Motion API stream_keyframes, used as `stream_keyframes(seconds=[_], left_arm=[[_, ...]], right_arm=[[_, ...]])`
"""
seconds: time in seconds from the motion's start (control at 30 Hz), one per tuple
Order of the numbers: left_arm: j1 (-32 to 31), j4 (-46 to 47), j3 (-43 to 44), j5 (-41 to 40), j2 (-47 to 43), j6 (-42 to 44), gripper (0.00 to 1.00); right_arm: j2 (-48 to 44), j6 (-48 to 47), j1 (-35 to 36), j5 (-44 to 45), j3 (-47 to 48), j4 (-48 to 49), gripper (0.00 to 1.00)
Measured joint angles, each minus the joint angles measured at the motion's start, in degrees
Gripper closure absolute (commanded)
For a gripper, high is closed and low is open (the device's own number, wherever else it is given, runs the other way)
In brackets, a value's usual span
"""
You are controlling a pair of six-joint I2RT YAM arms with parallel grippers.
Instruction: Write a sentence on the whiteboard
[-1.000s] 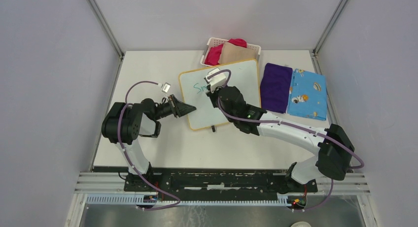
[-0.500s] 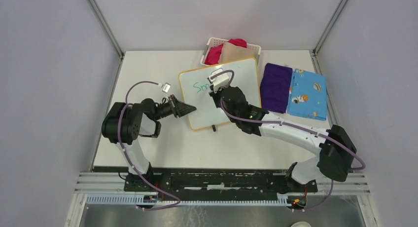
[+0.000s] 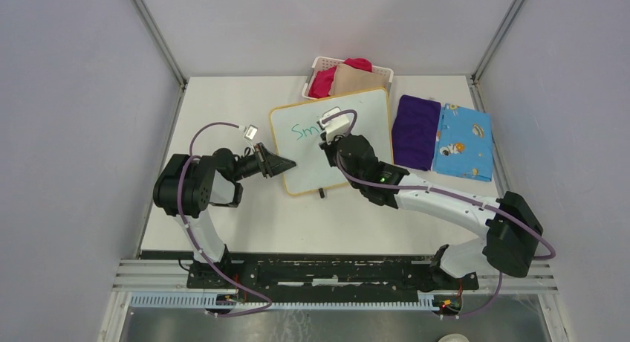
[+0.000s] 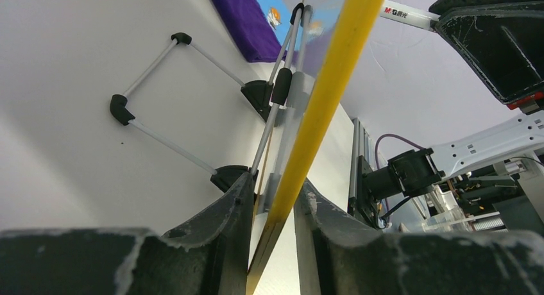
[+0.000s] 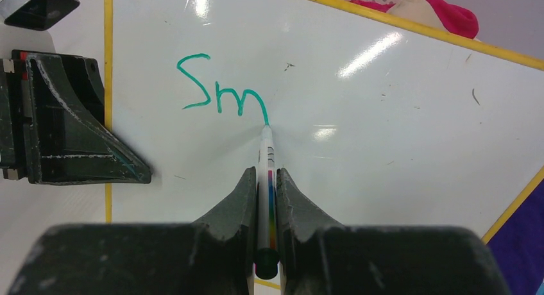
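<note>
The rectangular whiteboard (image 3: 364, 111) with its thin yellow-orange frame sits mid-worktop (image 3: 223, 104), propped at a slant on a wire stand with black plastic corners (image 4: 160, 96) folded out behind it. A slanted board like this would likely slide or tip under a pressing pen. That seems to be why the left end effector (image 4: 272, 205) reaches in from the side: its two dark fingers straddle the yellow frame at the board's left edge and pinch it, though the wrist view does not show how firmly. The right end effector (image 5: 268, 179) is pressed together on a slim white marker (image 5: 266, 147) with a coloured band. It holds the marker near its back end, with the shaft running out past the fingertips, so the writing stays in sight of the wrist camera. The tip touches the board just where the last green stroke ends. Of the green handwritten sentence (image 5: 221, 93) only "Sm" stands there, high on the board's left part, so the task is in its early stage. Starting near the left edge leaves bare white to the right and below for the remaining letters and a second line. The white slotted basket of cloths (image 3: 382, 74) lies just beyond the board's far edge, and the folded purple cloth (image 3: 414, 130) just to its right, both outside the writing arm's path.
</note>
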Motion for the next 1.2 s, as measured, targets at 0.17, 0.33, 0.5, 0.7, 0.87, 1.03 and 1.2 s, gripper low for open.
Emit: stream_keyframes(seconds=[0.17,0.33,0.5,0.7,0.87,1.03,1.2], left_arm=[[-0.04,-0.13,0.00,0.02,0.00,0.00,0.58],[-0.35,-0.72,0.00,0.07,0.00,0.00,0.54],[-0.35,-1.25,0.00,0.11,0.00,0.02,0.53],[-0.35,-2.14,0.00,0.11,0.00,0.11,0.53],[-0.35,-4.24,0.00,0.11,0.00,2.12,0.55],[-0.35,-6.82,0.00,0.11,0.00,3.76,0.56],[-0.35,-8.33,0.02,0.13,-0.33,4.98,0.57]], right_arm=[[-0.94,0.46,-0.11,-0.66,0.02,-1.16,1.00],[-3.45,0.87,-0.63,-0.90,0.15,-2.80,1.00],[-5.57,0.83,-0.70,-0.83,1.11,-2.89,1.00],[-5.79,0.81,-0.70,-1.42,1.33,-2.95,1.00],[-5.79,0.81,-0.70,-2.97,1.33,-2.86,1.00],[-5.35,0.79,-0.70,-3.93,1.90,-2.86,1.00],[-4.39,0.79,-0.70,-4.15,2.25,-2.69,1.00]])
